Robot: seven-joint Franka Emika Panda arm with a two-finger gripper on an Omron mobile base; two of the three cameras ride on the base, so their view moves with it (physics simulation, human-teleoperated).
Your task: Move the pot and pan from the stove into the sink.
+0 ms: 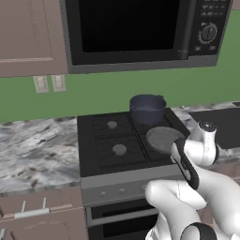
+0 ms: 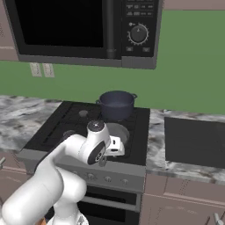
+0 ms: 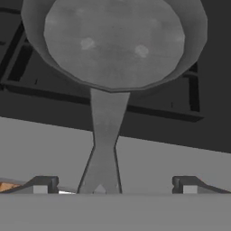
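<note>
Gripper (image 3: 113,184) wide open, empty, straddling pan (image 3: 115,43) handle at stove (image 1: 93,140) front edge; arm hides half my pan view. Pot (image 1: 147,108) at rear.

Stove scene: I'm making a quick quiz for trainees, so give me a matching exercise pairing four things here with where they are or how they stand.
Things:
1. pot
2. pan
3. gripper
4. microwave

Places or states:
A. open, fingertips either side of a long handle, not yet closed
B. on the stove's back right burner
C. mounted on the wall above the cooktop
D. on the front right burner, handle pointing toward the robot

Pairs: 1-B, 2-D, 3-A, 4-C
</note>
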